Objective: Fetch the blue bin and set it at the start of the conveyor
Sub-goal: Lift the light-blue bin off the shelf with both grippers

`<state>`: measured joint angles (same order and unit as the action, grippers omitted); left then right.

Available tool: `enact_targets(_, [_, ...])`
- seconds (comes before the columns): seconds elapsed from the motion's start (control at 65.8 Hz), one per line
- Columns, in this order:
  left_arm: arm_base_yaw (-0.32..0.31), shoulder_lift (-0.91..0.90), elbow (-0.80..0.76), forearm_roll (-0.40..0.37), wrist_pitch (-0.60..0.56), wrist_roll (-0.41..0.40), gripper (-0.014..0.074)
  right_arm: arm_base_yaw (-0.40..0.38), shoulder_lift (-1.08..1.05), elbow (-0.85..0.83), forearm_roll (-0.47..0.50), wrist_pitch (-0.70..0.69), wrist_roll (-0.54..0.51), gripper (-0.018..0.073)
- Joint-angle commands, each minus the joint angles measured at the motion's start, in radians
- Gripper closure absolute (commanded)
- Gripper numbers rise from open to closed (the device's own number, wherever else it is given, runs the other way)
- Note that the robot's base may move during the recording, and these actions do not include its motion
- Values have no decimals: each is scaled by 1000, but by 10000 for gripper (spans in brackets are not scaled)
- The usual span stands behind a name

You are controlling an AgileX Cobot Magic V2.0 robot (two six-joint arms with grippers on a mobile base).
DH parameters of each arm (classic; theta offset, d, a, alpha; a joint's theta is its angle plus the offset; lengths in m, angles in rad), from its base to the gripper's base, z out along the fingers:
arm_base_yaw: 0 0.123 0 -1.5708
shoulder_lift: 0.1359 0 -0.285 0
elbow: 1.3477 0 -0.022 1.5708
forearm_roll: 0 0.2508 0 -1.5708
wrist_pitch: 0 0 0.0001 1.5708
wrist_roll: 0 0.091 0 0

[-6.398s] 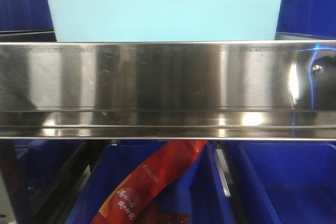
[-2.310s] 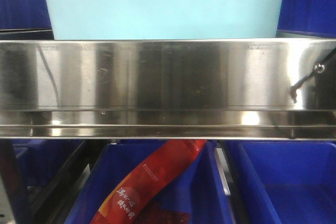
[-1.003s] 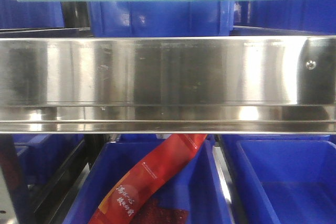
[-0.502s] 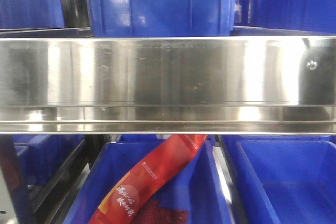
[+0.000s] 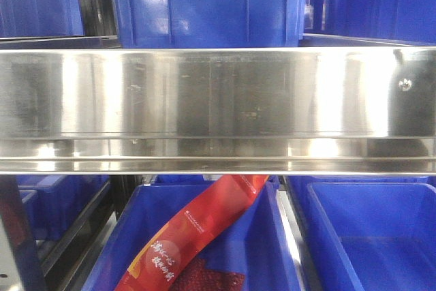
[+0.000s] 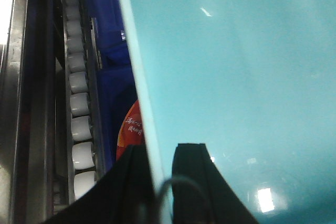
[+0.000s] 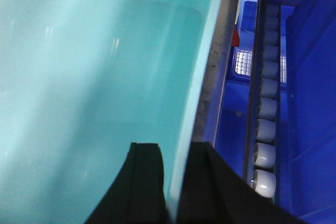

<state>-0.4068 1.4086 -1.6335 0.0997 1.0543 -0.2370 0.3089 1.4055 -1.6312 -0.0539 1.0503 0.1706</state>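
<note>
**Carry step, as judged.** The blue bin (image 6: pixel 236 77), a pale turquoise smooth-walled plastic tub, hangs between the two arms. The left gripper (image 6: pixel 163 153) pinches one thin side rim, with a black finger on each face of the wall. The right gripper (image 7: pixel 176 150) pinches the opposite rim likewise. Beneath run white roller tracks (image 6: pixel 79 108). The front view shows only dark royal-blue plastic storage bins (image 5: pixel 204 5), a red printed packet (image 5: pixel 197 230) and the polished stainless-steel shelf rail (image 5: pixel 218 93). The conveyor start is out of view. The next move calls for both arms to travel together, keeping the bin level and clear of the rail.
</note>
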Motion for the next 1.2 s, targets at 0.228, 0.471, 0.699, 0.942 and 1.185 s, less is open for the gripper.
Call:
enact_targets(0.228, [-10, -16, -11, -68, -81, 16, 708, 5, -8, -14, 30, -64, -22, 711])
enact_targets(0.471, [-10, -16, -11, -68, -81, 16, 708, 5, -8, -14, 30, -64, -22, 711])
enact_targets(0.699, [-10, -16, -11, -69, -84, 16, 708, 5, -8, -14, 30, -68, -22, 711])
enact_targets(0.942, [-10, -13, -11, -69, -85, 16, 708, 5, -8, -14, 30, -118, -22, 711])
enact_targets(1.185, [-10, -13, -11, -69, -85, 16, 708, 5, -8, -14, 30, -238, -22, 711])
